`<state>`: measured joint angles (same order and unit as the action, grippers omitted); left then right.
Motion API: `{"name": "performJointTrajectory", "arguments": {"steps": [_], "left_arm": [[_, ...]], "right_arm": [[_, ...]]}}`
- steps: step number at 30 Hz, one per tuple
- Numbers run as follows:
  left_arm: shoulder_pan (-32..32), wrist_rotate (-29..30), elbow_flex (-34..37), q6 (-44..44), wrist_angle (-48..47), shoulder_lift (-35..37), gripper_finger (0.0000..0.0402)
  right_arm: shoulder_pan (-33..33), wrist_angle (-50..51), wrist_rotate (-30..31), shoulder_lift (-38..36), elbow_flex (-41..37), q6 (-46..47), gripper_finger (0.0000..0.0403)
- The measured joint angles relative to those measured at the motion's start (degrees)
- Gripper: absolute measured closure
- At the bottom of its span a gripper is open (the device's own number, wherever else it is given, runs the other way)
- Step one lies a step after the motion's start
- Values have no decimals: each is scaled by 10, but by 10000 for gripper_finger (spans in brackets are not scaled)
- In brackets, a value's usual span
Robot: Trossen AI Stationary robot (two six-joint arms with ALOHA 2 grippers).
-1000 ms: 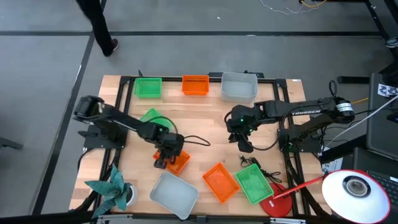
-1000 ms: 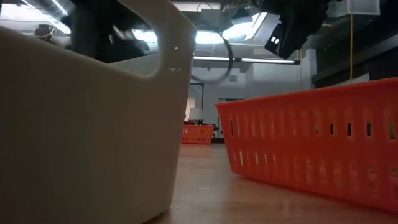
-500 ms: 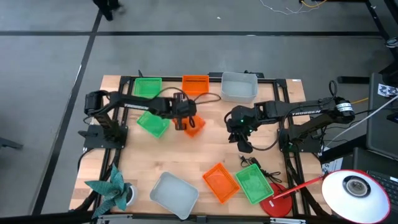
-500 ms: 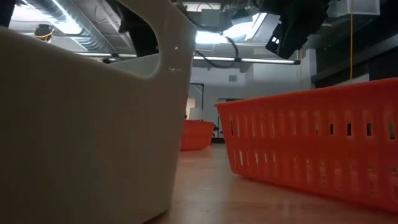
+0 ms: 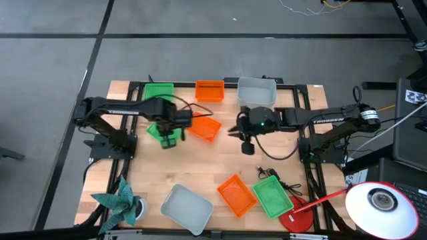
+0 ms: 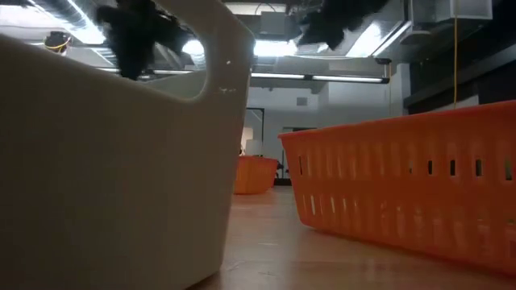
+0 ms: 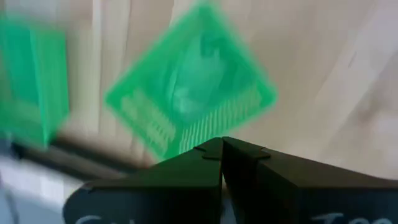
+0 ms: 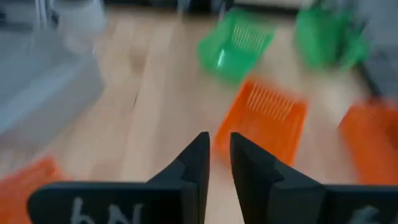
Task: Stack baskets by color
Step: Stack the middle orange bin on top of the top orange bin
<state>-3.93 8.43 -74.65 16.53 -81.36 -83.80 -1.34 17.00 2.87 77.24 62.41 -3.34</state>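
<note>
My left gripper [image 5: 169, 139] points down, shut and empty, above a green basket [image 5: 160, 128] [image 7: 193, 93] lying on the table's left middle. To the right of it an orange basket [image 5: 203, 128] [image 8: 270, 115] rests on the table. My right gripper [image 5: 237, 131] [image 8: 217, 149] slants down toward that orange basket from the right, with only a narrow gap between its fingers and nothing in it. A green [image 5: 159, 92], an orange [image 5: 209, 90] and a pale grey basket [image 5: 257, 92] stand along the far edge. A grey [image 5: 187, 208], an orange [image 5: 237, 195] and a green basket [image 5: 272, 197] lie near the front.
A teal potted plant [image 5: 120, 203] sits at the near left corner. A red lamp base [image 5: 293, 219] and a white lamp head [image 5: 380, 200] are at the near right. Black cables [image 5: 280, 180] trail beside the near green basket. Bare wood [image 5: 200, 163] lies mid-table.
My left gripper has pushed the orange basket from the near middle of the table toward the far edge. It has then gone up and left over the green basket. The orange basket now lies on the table apart from it. My right gripper has tipped up from pointing down.
</note>
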Motion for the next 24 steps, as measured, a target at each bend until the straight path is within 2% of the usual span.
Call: {"name": "performJointTrajectory", "arguments": {"steps": [5, 9, 13, 19, 24], "left_arm": [[40, 1, 54, 88, -13, 77, 401], [82, 27, 117, 172, 27, 152, 401], [118, 70, 176, 229, 74, 214, 401], [147, 81, 255, 237, 164, 279, 401], [162, 98, 320, 236, 240, 326, 401]], "right_arm": [[13, -94, 34, 11, 2, -8, 339], [37, -90, 38, 40, 29, -40, 333], [51, -88, 31, 88, 79, -60, 301], [65, -87, 32, 169, 152, -57, 231], [74, -83, 31, 230, 171, -42, 207]]}}
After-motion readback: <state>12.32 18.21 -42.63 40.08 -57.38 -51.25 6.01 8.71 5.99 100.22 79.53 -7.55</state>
